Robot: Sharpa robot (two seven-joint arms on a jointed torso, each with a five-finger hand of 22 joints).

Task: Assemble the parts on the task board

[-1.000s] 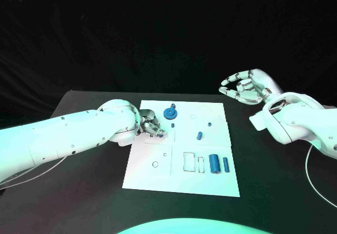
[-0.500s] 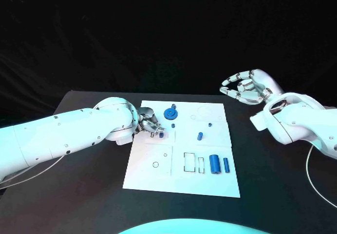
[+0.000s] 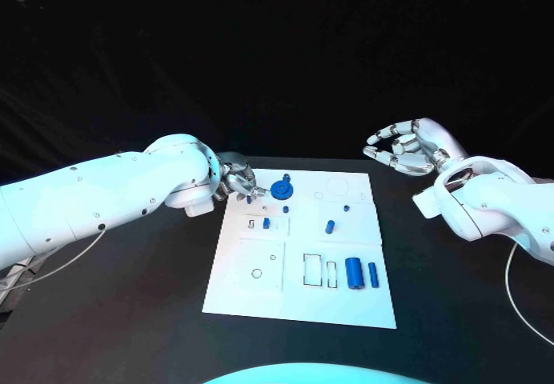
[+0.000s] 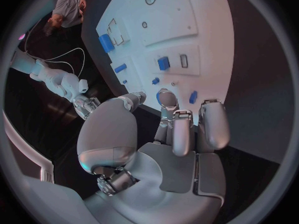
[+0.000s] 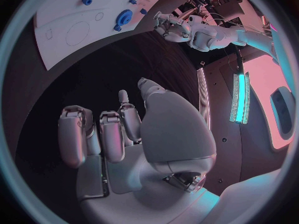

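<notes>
Black cloth hangs behind the black desk [image 3: 138,264], and the white task board [image 3: 306,308] lies lengthwise in the middle of it, running away from the robot. The left robot hand [image 3: 239,181] hovers at the board's far-left corner, fingers loosely curled and grasping nothing that I can see, just beside the blue gear [image 3: 283,190]. Its position suggests it is working on the parts at that far end, though whether it touches the gear is not clear. The right robot hand [image 3: 404,146] is raised off the board's far-right corner, fingers curled toward the thumb and empty, apparently kept out of the way.

Nearer the robot, the large blue cylinder [image 3: 353,274] and the slim blue pin [image 3: 371,274] lie flat side by side, long axes along the board's length, beside an outlined rectangular slot [image 3: 311,268]; they look unassembled. A short blue peg [image 3: 331,226] sits mid-board, tilted slightly. A small blue block [image 3: 266,223] sits by a small rectangular recess [image 3: 250,225].
</notes>
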